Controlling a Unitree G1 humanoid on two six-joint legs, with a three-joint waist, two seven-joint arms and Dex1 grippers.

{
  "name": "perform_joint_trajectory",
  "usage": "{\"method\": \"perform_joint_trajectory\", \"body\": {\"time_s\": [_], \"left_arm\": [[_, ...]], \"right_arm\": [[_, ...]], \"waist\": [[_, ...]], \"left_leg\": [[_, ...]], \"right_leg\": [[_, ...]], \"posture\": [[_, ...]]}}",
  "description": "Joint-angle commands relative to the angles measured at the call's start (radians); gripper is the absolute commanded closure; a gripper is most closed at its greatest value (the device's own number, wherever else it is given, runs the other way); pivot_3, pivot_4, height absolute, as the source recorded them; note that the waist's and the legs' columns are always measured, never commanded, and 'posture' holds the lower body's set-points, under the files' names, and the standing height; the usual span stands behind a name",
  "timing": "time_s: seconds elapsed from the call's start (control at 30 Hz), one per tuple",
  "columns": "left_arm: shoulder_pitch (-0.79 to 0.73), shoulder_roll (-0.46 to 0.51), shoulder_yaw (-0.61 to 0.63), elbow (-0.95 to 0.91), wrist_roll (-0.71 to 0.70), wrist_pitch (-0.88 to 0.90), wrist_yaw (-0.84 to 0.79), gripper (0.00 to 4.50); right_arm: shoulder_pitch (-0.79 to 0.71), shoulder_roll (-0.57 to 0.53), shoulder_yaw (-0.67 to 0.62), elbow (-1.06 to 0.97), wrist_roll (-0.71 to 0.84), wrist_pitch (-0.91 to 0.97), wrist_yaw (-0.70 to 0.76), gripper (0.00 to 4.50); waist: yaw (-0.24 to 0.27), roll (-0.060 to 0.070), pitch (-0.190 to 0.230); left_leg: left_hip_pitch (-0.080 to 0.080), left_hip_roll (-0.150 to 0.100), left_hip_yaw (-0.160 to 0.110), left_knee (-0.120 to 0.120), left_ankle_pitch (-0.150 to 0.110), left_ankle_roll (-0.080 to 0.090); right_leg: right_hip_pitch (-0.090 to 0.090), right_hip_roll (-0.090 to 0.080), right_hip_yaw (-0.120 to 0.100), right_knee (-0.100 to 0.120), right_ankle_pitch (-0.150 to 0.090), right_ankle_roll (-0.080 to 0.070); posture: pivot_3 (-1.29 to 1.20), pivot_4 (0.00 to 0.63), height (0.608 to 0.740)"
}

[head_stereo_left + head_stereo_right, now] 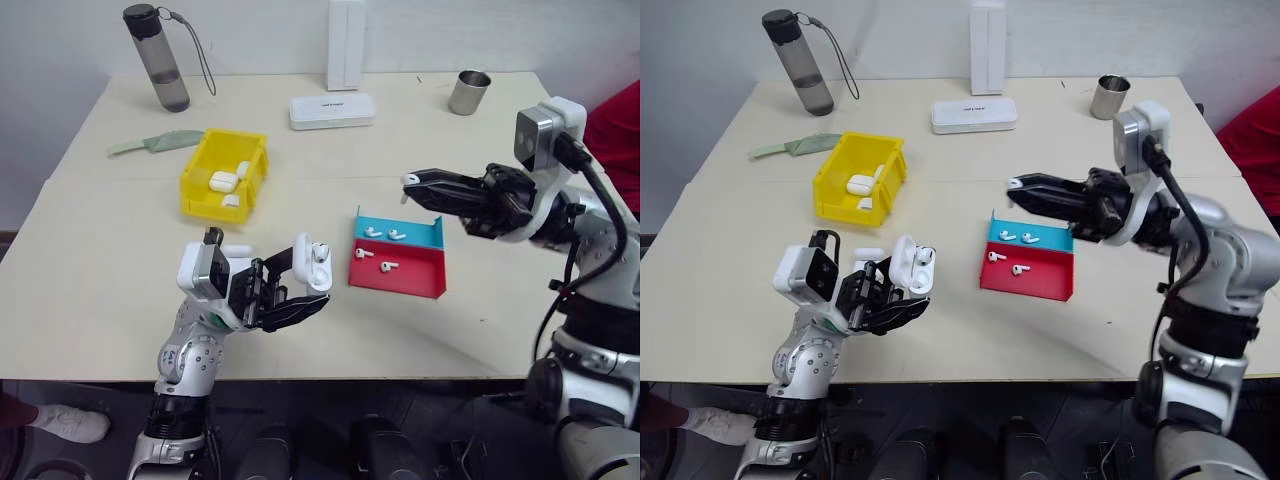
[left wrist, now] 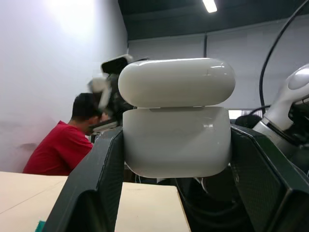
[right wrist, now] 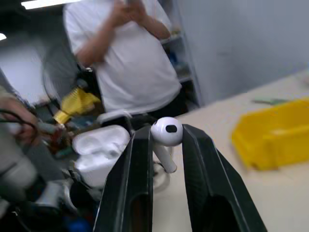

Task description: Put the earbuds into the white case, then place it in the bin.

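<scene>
Left eye view puts the left gripper (image 1: pixel 292 285) raised over the near part of the table (image 1: pixel 90 300), clenched on an open white case (image 1: pixel 312 263) whose lid stands tipped back; in the left wrist view the case (image 2: pixel 176 140) sits squeezed between the two black fingers (image 2: pixel 94 188). The right gripper (image 1: pixel 412 186) hangs above the table to the right, pointing left toward the case, and pinches a single earbud (image 1: pixel 410 180) at its tips; the right wrist view shows that earbud (image 3: pixel 166 131) caught by its round head between the fingers, stem hanging down. A clear gap of bare tabletop lies between the earbud and the held case. Just below the right gripper rests a red and blue tray (image 1: pixel 400 275) with four more earbuds (image 1: pixel 388 266) in it, two on the blue step and two on the red; its near edge stands well back from the table's front edge. The yellow bin (image 1: pixel 200 180) sits behind the left gripper, further toward the back-left, with several closed cases (image 1: pixel 222 182) inside. Along the far edge stand a dark bottle (image 1: pixel 157 55), an upright white box (image 1: pixel 346 45), a long flat white box (image 1: pixel 332 110) and a metal cup (image 1: pixel 468 92), with a green cloth (image 1: pixel 155 144) beside the bin. Open surface stretches wide to the left of the bin and along the front.
</scene>
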Motion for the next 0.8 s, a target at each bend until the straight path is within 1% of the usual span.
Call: {"method": "perform_joint_trajectory", "body": {"time_s": [0.03,0.13,0.2,0.3,0.43,0.6,0.8], "left_arm": [[-0.022,-0.013,0.0,-0.01,-0.021,0.007,0.001,1.72],[-0.034,-0.026,-0.003,-0.009,-0.018,0.015,0.008,1.72],[-0.043,-0.031,-0.003,-0.008,-0.019,0.021,0.012,1.72],[-0.053,-0.036,0.001,-0.003,-0.022,0.029,0.017,1.72],[-0.064,-0.042,0.004,0.005,-0.017,0.031,0.02,1.72],[-0.071,-0.046,0.003,0.015,-0.013,0.029,0.021,1.72],[-0.077,-0.054,-0.001,0.024,-0.008,0.022,0.023,1.72]], "right_arm": [[0.043,0.072,-0.028,-0.138,0.198,0.034,-0.191,4.03],[0.087,0.099,0.009,-0.177,0.277,0.0,-0.288,4.03],[0.114,0.086,0.041,-0.188,0.301,-0.022,-0.308,4.03],[0.138,0.062,0.095,-0.195,0.309,-0.063,-0.307,4.03],[0.14,0.052,0.139,-0.185,0.37,-0.096,-0.335,4.03],[0.16,0.01,0.192,-0.186,0.423,-0.116,-0.35,4.03],[0.172,-0.012,0.246,-0.193,0.441,-0.16,-0.368,4.03]], "waist": [[0.001,0.0,0.0],[0.004,0.0,0.0],[0.003,0.0,0.0],[0.001,0.0,0.0],[-0.001,0.0,0.0],[0.0,0.0,0.0],[0.001,0.0,0.0]], "left_leg": [[0.0,-0.001,0.0,0.001,0.0,0.0],[0.0,-0.002,0.0,0.001,0.0,0.0],[0.0,-0.002,0.0,0.001,0.0,0.001],[0.0,-0.002,0.0,0.001,0.0,0.001],[0.001,-0.002,0.0,0.0,0.0,0.001],[0.001,-0.002,0.0,0.0,0.0,0.001],[0.001,-0.002,0.0,0.0,0.0,0.001]], "right_leg": [[0.0,0.0,0.0,0.0,0.0,0.0],[0.0,-0.001,0.001,0.0,0.0,0.0],[0.0,-0.001,0.002,0.0,0.0,0.0],[0.0,-0.001,0.002,0.0,0.0,0.0],[0.0,0.0,0.002,0.0,0.0,0.0],[0.0,0.0,0.002,0.0,0.0,0.0],[0.001,0.0,0.002,-0.002,0.0,0.0]], "posture": [[0.0,0.15,0.74],[0.0,0.15,0.74],[0.0,0.15,0.74],[0.0,0.15,0.74],[0.0,0.15,0.74],[0.0,0.15,0.74],[0.0,0.15,0.74]]}}
